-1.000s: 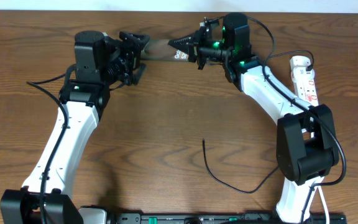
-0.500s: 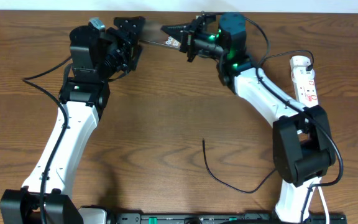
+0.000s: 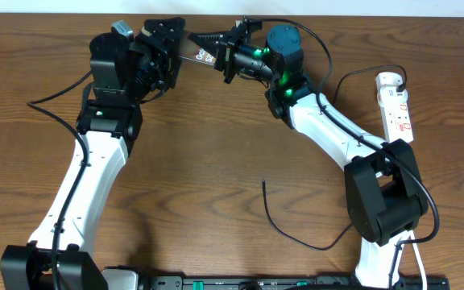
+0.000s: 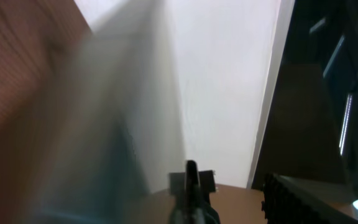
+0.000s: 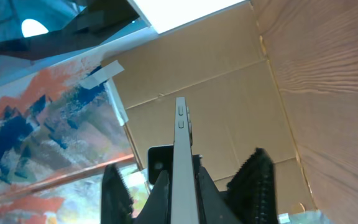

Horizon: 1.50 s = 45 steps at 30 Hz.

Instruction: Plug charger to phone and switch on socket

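Note:
The phone (image 3: 202, 55), a dark slab with white lettering, is held in the air near the table's far edge. My right gripper (image 3: 222, 50) is shut on its right end. In the right wrist view the phone (image 5: 180, 130) stands edge-on between dark closed fingers (image 5: 180, 186). My left gripper (image 3: 170, 40) is open right beside the phone's left end. In the blurred left wrist view the phone (image 4: 191, 174) is edge-on and a toothed finger (image 4: 291, 199) stands apart from it. The charger cable (image 3: 284, 234) lies loose on the table, its tip pointing away. The socket (image 3: 397, 105) lies at the right.
The wooden table (image 3: 216, 145) carries both white arms. The charger cable curves from the table's middle toward the right arm's base (image 3: 385, 209). A thin black cable loops over the socket's far end. The table's far edge runs just behind the grippers.
Both grippers and the phone have risen and moved left toward the far edge. The phone stayed with the right gripper. The left gripper has come closer to the phone's left end.

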Each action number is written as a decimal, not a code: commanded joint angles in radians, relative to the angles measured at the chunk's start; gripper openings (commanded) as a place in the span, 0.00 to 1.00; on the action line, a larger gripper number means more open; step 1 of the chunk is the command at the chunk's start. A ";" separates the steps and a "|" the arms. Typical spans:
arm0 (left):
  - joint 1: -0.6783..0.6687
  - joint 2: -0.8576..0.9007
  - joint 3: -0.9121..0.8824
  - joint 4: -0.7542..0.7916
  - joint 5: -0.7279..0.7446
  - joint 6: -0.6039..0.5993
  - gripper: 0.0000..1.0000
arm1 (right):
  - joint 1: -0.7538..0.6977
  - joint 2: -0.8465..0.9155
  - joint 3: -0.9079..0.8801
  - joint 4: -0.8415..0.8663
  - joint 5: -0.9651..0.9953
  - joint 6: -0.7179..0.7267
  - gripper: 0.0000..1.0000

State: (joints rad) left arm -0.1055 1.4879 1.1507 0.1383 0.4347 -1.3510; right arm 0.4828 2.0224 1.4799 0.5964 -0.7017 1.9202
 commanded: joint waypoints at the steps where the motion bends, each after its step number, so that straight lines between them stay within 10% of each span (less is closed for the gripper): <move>1: 0.006 -0.010 0.003 0.007 -0.052 -0.042 0.87 | 0.019 -0.008 0.023 0.014 0.022 0.024 0.01; 17: 0.006 -0.010 0.003 0.025 -0.107 -0.045 0.71 | 0.056 -0.008 0.023 0.014 0.010 0.023 0.01; 23: 0.006 -0.010 0.003 0.025 -0.107 -0.045 0.49 | 0.069 -0.008 0.023 0.014 0.010 0.016 0.01; 42: 0.006 -0.010 0.003 0.024 -0.095 -0.045 0.46 | 0.095 -0.008 0.023 0.014 -0.005 -0.006 0.01; 45: 0.006 -0.010 0.003 0.025 -0.087 -0.044 0.33 | 0.095 -0.008 0.023 0.014 -0.008 -0.010 0.01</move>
State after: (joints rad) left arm -0.0933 1.4879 1.1507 0.1581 0.3122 -1.3960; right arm 0.5400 2.0224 1.4799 0.5949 -0.6338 1.9259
